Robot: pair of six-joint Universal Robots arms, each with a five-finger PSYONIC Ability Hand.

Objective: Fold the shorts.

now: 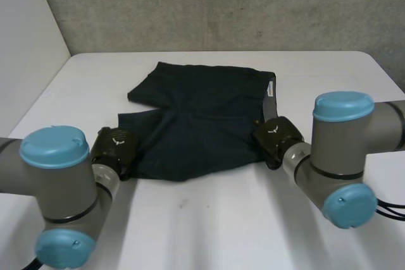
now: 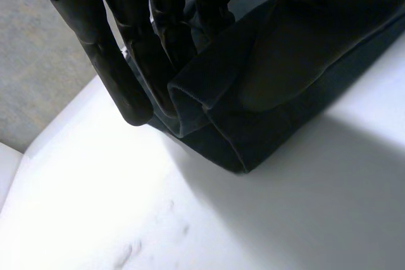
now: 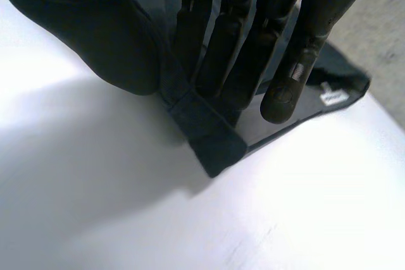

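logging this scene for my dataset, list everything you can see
shorts: one, dark navy, spread mid-table between the hands
label: one, white, on the waistband's inside
table: one, white, under everything
wall: one, grey, behind the table
left arm, right arm: two, grey with light-blue caps, nearest the camera
left hand: one, black, fingers pinching a leg hem corner
right hand: one, black, pinching the waistband's near corner

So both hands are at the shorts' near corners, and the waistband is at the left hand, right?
Not quite. Both hands are at the near corners of the shorts, but the waistband is at the right hand, not the left. The left hand is at a leg hem. The head view shows it.
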